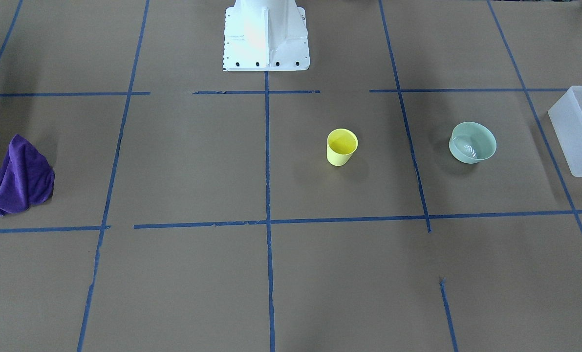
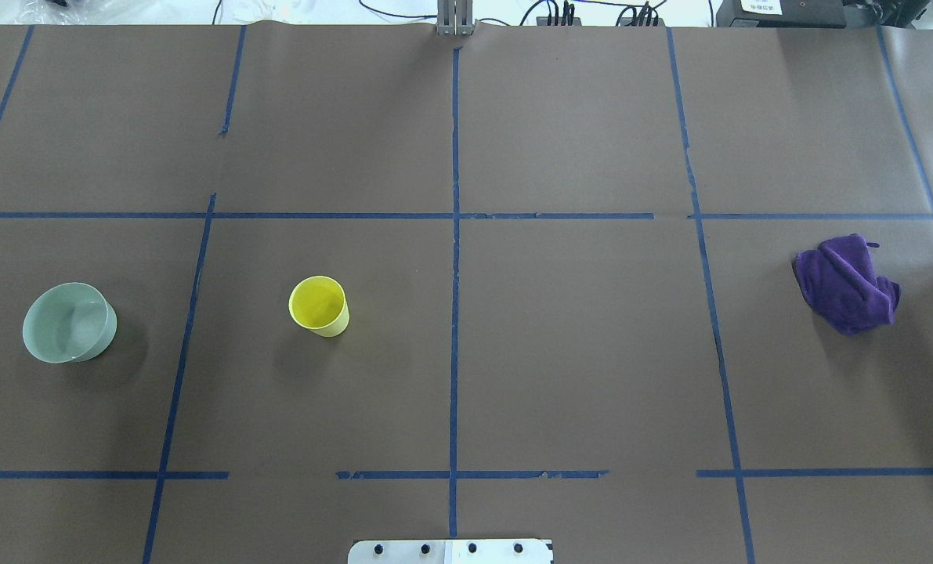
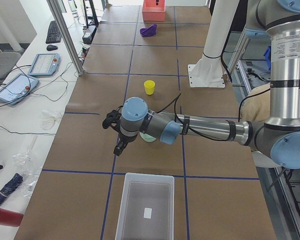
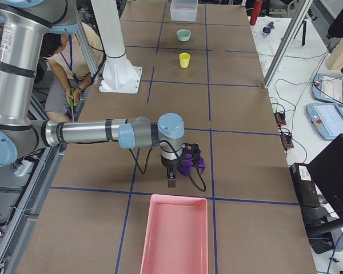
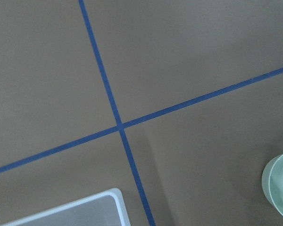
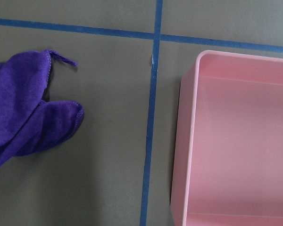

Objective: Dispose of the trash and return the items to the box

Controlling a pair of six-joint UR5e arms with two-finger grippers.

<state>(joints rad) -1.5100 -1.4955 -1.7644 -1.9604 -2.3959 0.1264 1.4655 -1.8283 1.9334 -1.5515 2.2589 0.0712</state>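
Note:
The yellow cup [image 1: 342, 146] stands upright near the table's middle; it also shows in the overhead view [image 2: 319, 305]. The mint-green bowl [image 1: 472, 142] sits beyond it on my left side [image 2: 69, 322], with its edge in the left wrist view [image 5: 280, 188]. The frosted white box [image 3: 145, 207] stands at the left end, and its corner shows in the left wrist view [image 5: 61, 214]. My left gripper [image 3: 120, 149] hangs above the table between the bowl and the box. My right gripper [image 4: 171, 181] hangs beside a purple cloth [image 4: 191, 165]. I cannot tell whether either gripper is open or shut.
A crumpled purple cloth [image 2: 846, 283] lies on my right side. A pink bin [image 6: 236, 141] stands next to it at the right end of the table [image 4: 174, 234]. Blue tape lines grid the brown table. The white robot base [image 1: 266, 34] stands at the table's edge.

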